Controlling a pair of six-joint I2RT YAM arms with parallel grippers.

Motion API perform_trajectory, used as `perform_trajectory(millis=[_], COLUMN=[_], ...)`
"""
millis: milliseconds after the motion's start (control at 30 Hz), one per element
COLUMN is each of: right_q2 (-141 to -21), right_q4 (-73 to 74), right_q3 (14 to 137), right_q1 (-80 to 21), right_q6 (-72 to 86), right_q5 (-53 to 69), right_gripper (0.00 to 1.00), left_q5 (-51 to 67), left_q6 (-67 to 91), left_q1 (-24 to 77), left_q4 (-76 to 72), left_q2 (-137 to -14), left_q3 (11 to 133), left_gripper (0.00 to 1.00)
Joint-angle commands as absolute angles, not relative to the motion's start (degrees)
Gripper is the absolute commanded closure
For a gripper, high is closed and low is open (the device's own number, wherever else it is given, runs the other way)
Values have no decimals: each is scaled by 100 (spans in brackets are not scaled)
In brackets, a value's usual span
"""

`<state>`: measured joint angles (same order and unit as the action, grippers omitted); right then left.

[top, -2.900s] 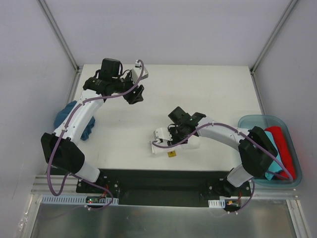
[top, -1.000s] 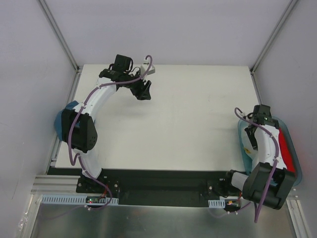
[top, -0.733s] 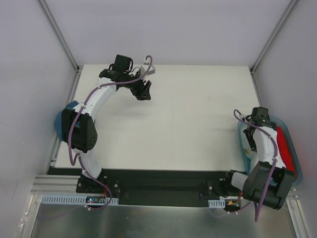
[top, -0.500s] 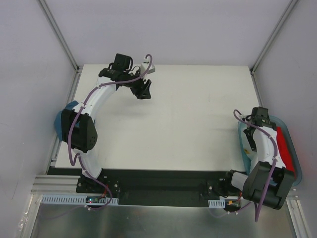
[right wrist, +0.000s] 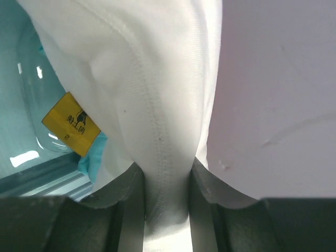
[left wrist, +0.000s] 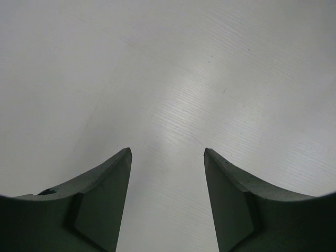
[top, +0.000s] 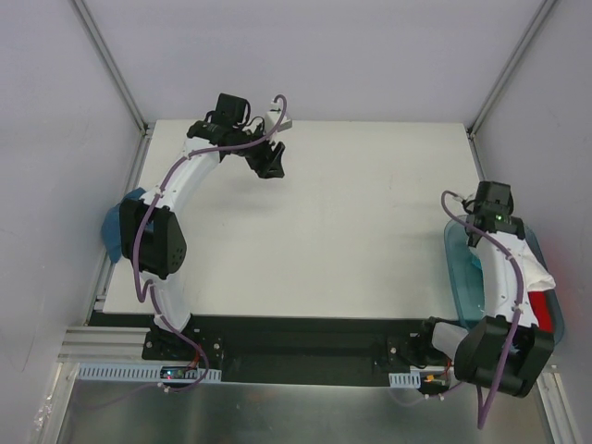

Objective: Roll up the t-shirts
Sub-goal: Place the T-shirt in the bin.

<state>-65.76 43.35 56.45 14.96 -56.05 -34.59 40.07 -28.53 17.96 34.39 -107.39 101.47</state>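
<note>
Far left, off the table (top: 370, 213) edge: blue t-shirt (top: 111, 237), bunched. Only a sliver shows. The rest is hidden behind the left arm's elbow.

Left arm reaches to the far-left part of the table. Left pincer (left wrist: 167, 173) is parted with nothing between its fingers (left wrist: 105, 205), bare table beneath. From above it reads only as a dark shape (top: 269, 160).

Right side: translucent teal bin (top: 460, 277) just off the table edge, with the right arm lying over much of it. Right pincer (right wrist: 167, 210) is clamped on a fold of the white t-shirt (right wrist: 157, 79). Seam visible, the rest of the garment cut off by the frame. From above the shirt (top: 534, 268) hangs as a pale drape over the bin, and the pincer itself cannot be made out there.

Beside the shirt a yellow tag (right wrist: 71, 123), print too small to read. Below it a scrap of teal t-shirt (right wrist: 92, 158). Red t-shirt (top: 544, 305) partly covered by the white one.
</note>
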Motion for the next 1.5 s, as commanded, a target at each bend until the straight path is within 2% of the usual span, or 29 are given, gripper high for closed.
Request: perform_trajectory(millis=[0,167,300,433,600,967,1367,1400,1433,1467], right_q2=[-6145,-5986,-5950,-5976,-6363,-7013,-7874,-7927,-7954,-8015], right_q4=[3573,2927,3172,3786,4868,5185,5677,5686,5687,5756], right_q3=[4512,2965,2769,3127,4269,4526,5141,5229,5308,5396], right_q1=[976,309,167,306,940,1011,1423,1528,1616,1713], right_q6=[-6405,-6864,-6540,-5663,-4186,-3981,-4377,-4386,-4368,-4351], right_q5=[-4289,-4403,-4202,-3719,-2647,-1680,182,211,254,342], right_gripper=[100,99,99,99,99,100,99,98,87,69], left_q5=[4201,4157,4096,4078,4122,4035,3823,3788,3779,3771], left_q6=[-2927,-2927,-3014,-3006,-2875,-2575,-2566,-2610,-2628,-2654], left_q1=[1784,1784,1784,1784,1784,1784,1828,1828,1828,1828], left_q4=[3542,3542,3586,3647,3665,3665,3682,3700,3709,3770], left_q2=[-10775,-10653,-10538,-10521,-10617,-10582,-10415,-10406,-10406,-10406], left_q3=[10371,10179,10029,9993,10107,10178,10134,10142,10151,10169], left_gripper=[43,43,43,43,43,43,42,42,42,42])
